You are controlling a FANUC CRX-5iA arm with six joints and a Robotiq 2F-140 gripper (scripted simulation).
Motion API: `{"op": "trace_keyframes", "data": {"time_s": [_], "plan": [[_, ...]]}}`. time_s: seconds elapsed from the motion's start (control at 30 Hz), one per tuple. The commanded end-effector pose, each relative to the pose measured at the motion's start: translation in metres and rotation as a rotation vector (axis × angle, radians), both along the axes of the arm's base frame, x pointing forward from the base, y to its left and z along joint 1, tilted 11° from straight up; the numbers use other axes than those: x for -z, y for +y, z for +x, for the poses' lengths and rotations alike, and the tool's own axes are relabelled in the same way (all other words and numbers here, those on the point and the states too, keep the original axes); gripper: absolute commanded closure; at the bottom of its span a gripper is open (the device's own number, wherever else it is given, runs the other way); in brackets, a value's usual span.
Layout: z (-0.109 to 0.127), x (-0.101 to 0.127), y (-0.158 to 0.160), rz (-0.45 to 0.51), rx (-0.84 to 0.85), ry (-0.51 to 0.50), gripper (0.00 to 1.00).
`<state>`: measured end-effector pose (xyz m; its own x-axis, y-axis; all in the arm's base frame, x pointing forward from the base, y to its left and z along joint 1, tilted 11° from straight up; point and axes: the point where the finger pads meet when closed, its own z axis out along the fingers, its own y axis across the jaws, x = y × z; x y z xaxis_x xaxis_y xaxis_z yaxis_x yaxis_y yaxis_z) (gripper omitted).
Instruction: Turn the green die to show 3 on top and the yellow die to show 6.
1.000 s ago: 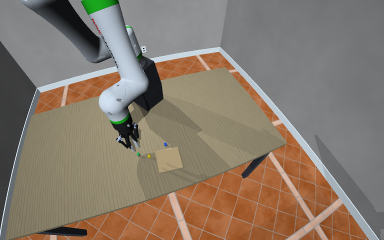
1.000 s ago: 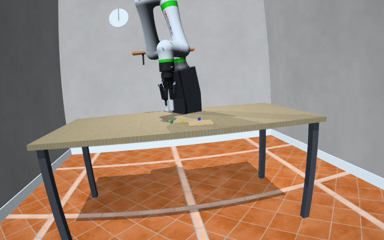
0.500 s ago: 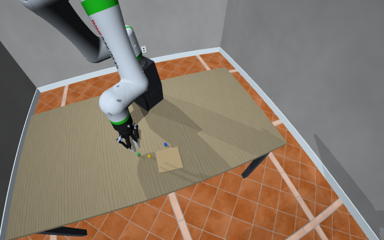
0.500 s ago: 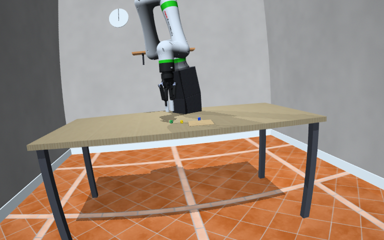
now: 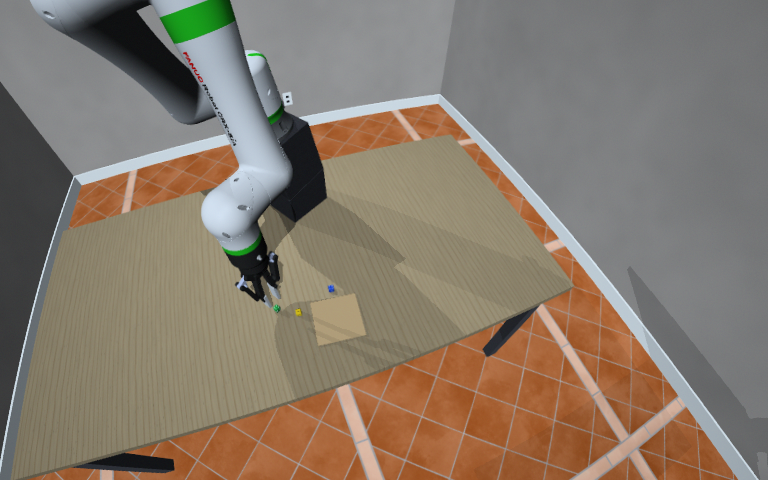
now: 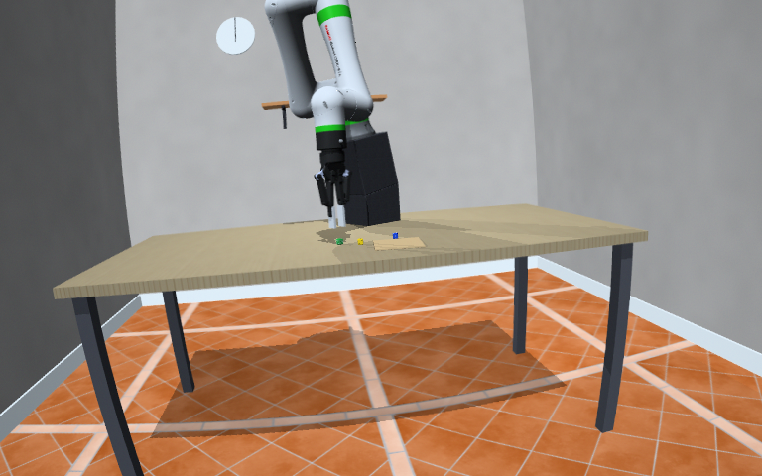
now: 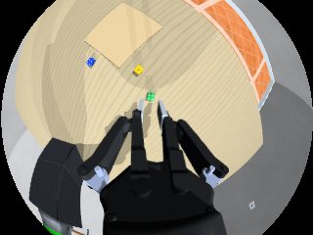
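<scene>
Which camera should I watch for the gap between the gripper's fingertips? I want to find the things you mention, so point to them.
The wrist view: both fingertips of the gripper [image 5: 272, 301] [image 6: 336, 226] [image 7: 151, 103] show large, with the gap plain. The top view shows them small and slanted; the exterior view, small and close together.
</scene>
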<state>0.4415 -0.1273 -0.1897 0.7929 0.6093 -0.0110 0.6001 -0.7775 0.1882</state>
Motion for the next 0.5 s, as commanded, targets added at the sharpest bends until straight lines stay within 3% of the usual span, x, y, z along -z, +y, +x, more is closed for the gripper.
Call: {"op": "trace_keyframes", "data": {"time_s": [0.0, 0.47], "plan": [[0.001, 0.003, -0.001, -0.004, 0.0, -0.005, 0.81], [0.003, 0.018, -0.003, -0.004, 0.0, -0.005, 0.81]]}}
